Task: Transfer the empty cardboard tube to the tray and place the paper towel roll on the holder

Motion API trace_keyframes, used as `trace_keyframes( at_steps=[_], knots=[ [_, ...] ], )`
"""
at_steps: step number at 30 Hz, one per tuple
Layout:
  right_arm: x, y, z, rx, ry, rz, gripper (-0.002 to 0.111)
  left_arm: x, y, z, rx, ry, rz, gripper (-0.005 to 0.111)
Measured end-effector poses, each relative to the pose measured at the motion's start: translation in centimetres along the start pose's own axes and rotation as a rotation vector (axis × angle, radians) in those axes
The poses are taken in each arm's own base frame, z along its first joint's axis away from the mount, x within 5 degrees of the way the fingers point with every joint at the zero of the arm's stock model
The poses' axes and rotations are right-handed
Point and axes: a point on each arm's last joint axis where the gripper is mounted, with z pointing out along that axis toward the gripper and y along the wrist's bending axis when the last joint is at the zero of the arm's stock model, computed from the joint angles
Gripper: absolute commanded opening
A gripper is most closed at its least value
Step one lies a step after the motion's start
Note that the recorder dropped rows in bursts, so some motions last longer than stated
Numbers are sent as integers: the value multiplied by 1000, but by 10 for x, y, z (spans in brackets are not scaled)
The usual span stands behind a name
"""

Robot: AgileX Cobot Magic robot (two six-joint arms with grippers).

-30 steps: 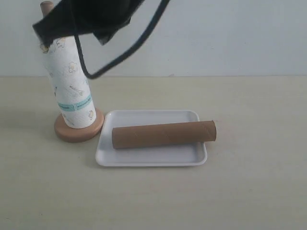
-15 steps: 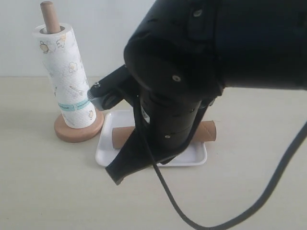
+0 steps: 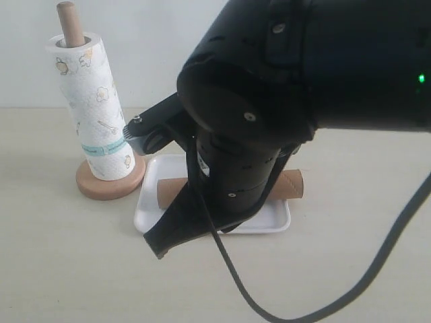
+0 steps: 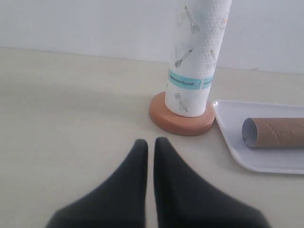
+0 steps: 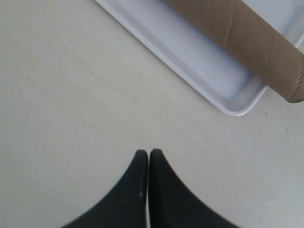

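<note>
The paper towel roll (image 3: pixel 94 111) stands upright on the wooden holder (image 3: pixel 108 187), whose dowel tip (image 3: pixel 67 20) pokes out above it. The brown cardboard tube (image 3: pixel 172 192) lies lengthwise in the white tray (image 3: pixel 147 215), its middle hidden by a large black arm (image 3: pixel 269 101) close to the camera. In the left wrist view my left gripper (image 4: pixel 150 141) is shut and empty over bare table, short of the holder base (image 4: pixel 180 121), roll (image 4: pixel 197 57), tray (image 4: pixel 266 161) and tube (image 4: pixel 275 132). My right gripper (image 5: pixel 148 152) is shut and empty, near a tray corner (image 5: pixel 237 107) and the tube (image 5: pixel 247 38).
The black arm and its cable (image 3: pixel 377 269) block much of the exterior view's middle and right. The table is pale beige, with a white wall behind it. One end of the tube (image 5: pixel 294 76) reaches past the tray's rim.
One second ago a black arm hung over the top of the roll. It left, and a large arm swung in front of the camera. It has barely shifted since half a second ago.
</note>
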Motion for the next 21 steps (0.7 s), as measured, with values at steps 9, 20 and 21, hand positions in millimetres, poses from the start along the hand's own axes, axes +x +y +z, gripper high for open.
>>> trace_keyframes(
  at_steps=[9,20,21],
  knots=[
    [0,0,0,0,0,0,0,0,0,0,0,0,0,4],
    [-4,2,1,-18,-36,2,0,0,0,0,0,0,0,4],
    [-4,3,2,-23,-45,0,0,0,0,0,0,0,0,4]
  ],
)
